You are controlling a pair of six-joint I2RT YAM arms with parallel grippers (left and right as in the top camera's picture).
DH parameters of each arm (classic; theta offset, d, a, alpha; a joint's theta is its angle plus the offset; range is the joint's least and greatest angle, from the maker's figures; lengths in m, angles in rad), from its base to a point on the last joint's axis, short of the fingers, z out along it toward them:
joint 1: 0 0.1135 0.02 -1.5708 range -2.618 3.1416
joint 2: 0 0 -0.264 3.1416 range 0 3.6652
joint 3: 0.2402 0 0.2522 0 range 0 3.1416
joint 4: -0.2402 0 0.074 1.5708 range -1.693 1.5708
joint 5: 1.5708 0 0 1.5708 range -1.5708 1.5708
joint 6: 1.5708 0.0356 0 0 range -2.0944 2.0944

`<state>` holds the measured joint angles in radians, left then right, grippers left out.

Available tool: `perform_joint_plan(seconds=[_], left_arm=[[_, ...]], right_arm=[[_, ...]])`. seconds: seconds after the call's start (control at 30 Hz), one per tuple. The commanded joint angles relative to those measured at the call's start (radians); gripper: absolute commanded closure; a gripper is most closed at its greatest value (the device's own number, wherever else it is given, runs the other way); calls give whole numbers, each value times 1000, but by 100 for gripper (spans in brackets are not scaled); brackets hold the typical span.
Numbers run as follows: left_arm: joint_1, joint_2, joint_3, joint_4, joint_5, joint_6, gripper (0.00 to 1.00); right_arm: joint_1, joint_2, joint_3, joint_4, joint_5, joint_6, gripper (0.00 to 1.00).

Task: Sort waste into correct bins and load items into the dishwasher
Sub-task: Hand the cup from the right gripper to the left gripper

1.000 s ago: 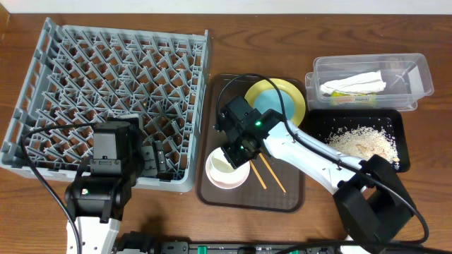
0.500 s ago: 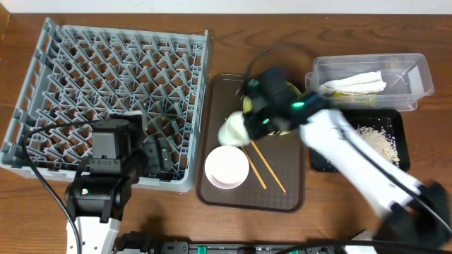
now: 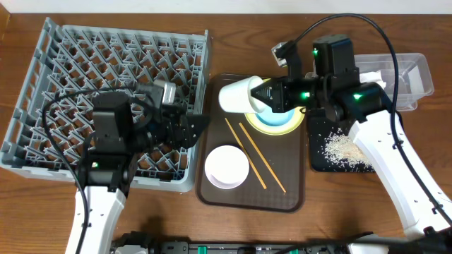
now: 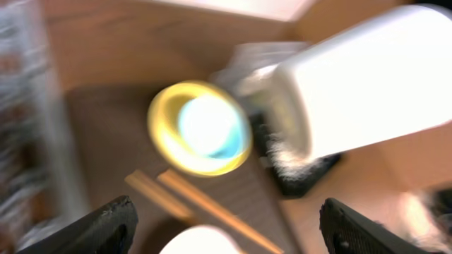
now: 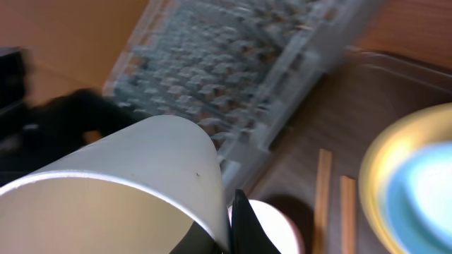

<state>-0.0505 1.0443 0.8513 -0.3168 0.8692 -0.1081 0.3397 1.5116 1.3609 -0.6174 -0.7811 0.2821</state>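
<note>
Swung right since a second back, left hand (image 3: pixel 192 130) now sits at centre-left over the right edge of the grey dish rack (image 3: pixel 106 70), fingers wide apart and empty, aimed at the brown tray (image 3: pixel 212 190). Meanwhile white cup (image 3: pixel 236 95) has left its spot by the white bowl (image 3: pixel 227 167); it hangs on its side at upper centre, base leftward, right hand (image 3: pixel 258 94) pinched together on its rim. Looks like a handover, the left arm being nearer the rack.
</note>
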Motion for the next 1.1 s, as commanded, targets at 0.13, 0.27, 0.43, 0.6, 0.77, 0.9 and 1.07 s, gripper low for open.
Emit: perform_joint_plan(seconds=[0.13, 0.27, 0.43, 0.6, 0.77, 0.9, 1.07], left_arm=[[-1, 36, 19, 185, 393, -11, 14], [-2, 36, 19, 290, 476, -29, 14], [-2, 36, 19, 380, 493, -74, 14], [-2, 36, 19, 390, 493, -93, 14], [-2, 36, 19, 402, 493, -97, 14], [-2, 36, 19, 410, 493, -98, 14], [-21, 36, 19, 442, 493, -100, 14]], right_arm=[[6, 0, 5, 90, -352, 84, 99], [10, 0, 5, 106, -384, 108, 99], [38, 0, 5, 109, -410, 125, 99], [73, 0, 5, 130, -410, 134, 99], [95, 0, 5, 148, -409, 151, 99], [101, 0, 5, 159, -409, 160, 99], [102, 0, 5, 158, -409, 175, 99]])
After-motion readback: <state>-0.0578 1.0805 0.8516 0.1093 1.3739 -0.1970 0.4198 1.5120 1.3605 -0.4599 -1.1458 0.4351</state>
